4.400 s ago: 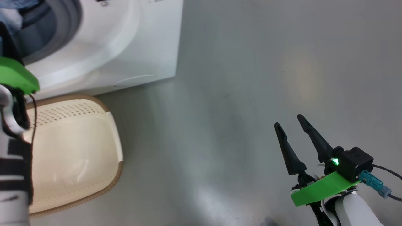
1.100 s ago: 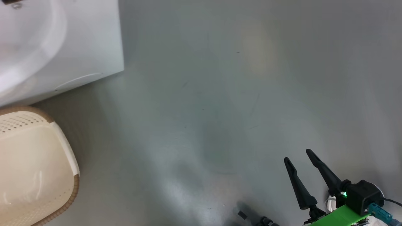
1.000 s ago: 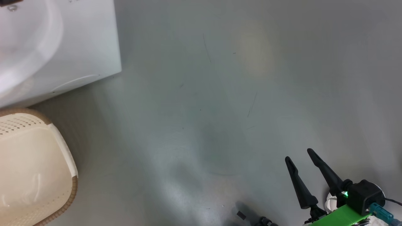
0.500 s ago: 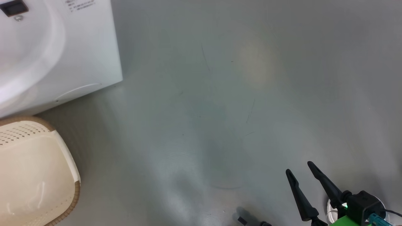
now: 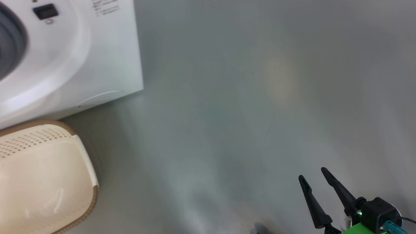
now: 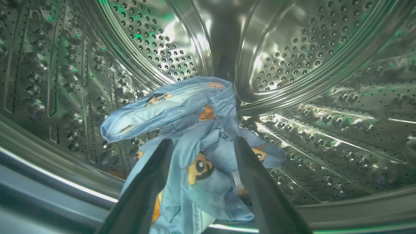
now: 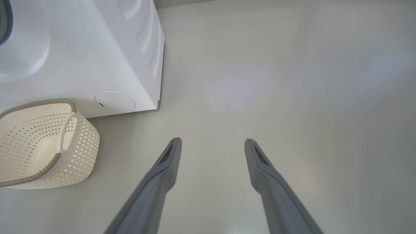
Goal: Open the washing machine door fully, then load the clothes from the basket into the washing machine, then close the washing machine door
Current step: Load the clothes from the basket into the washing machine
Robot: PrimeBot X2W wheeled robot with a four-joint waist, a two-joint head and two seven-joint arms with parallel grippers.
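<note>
- The left gripper [image 6: 203, 141] has its two dark fingers spread wide, rising from the bottom middle of the left wrist view.
- A bundle of the clothes [image 6: 195, 130], blue fabric with orange-brown animal figures, sits between those fingers. I cannot tell for sure whether the cloth touches either finger; nothing looks pinched.
- Around the bundle, the same view takes in the perforated steel drum [image 6: 292, 48], with the cloth lying low in the centre of the frame.
- The right gripper [image 7: 213, 139] is likewise spread apart and holds nothing. It hangs over bare grey floor [image 7: 276, 81], and the head view places it at the lower right [image 5: 313, 174].
- The right wrist view gives the outside of the washing machine [image 7: 97, 48] at the upper left, with the round flap [image 7: 114, 101] low on its front.
- The basket [image 7: 81, 139] stands just in front of the machine at the left edge, its white handle [image 7: 66, 130] facing the camera.
- The head view adds the grey gasket [image 5: 9, 42] at the upper left edge and a small black slot [image 5: 45, 11] beside it.
</note>
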